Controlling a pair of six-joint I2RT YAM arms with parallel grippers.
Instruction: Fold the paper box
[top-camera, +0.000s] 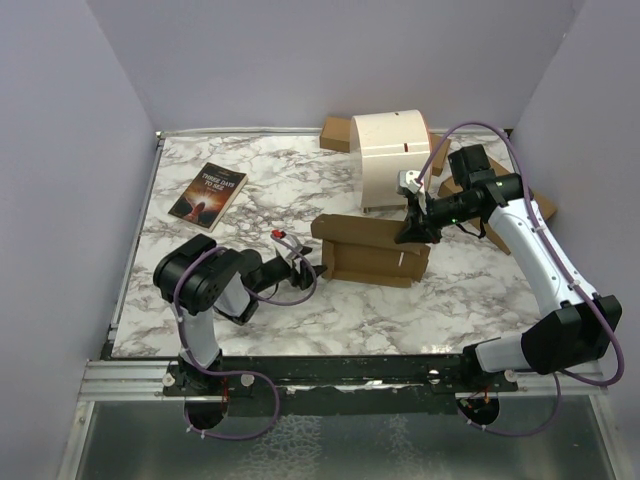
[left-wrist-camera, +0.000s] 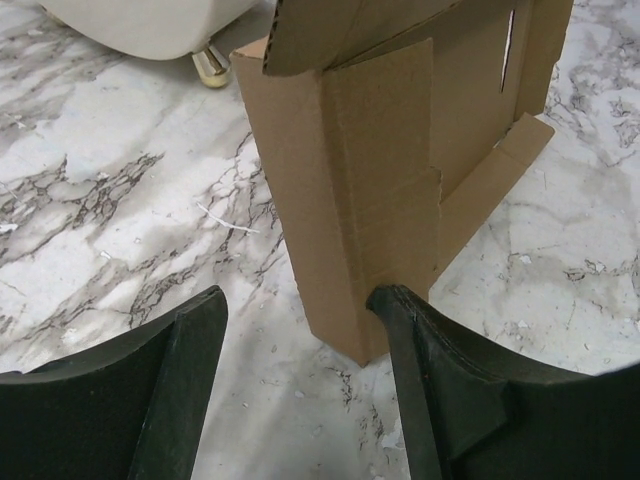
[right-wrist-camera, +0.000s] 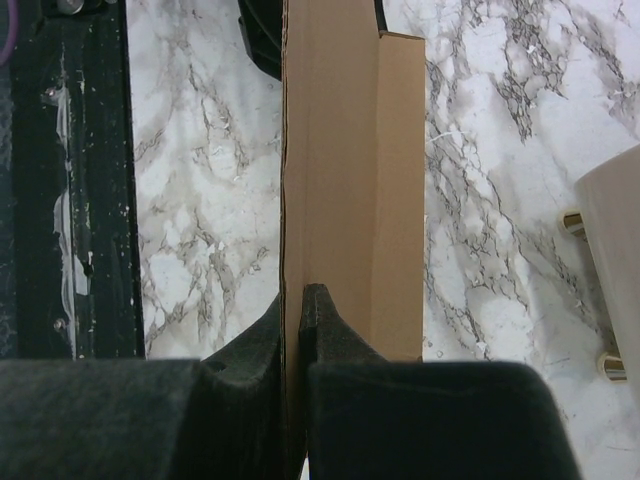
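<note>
We find the plain brown die-cut cardboard paper box (top-camera: 370, 262) partly folded near the middle of the white marbled table (top-camera: 300, 325), with one long panel standing up. Our right gripper (right-wrist-camera: 295, 295) is pinched tight on that panel's edge, with card between both fingers. Our left gripper (left-wrist-camera: 300, 297) stands open, with the box's near end just between its fingertips and nothing clamped.

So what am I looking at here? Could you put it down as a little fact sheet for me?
Job: folding the paper box
Box state: partly folded, flaps raised
Right claw: shut on a cardboard edge of the box
Left claw: open, at the box's near corner
Table: white marble pattern
Also there: book, cream domed container
</note>
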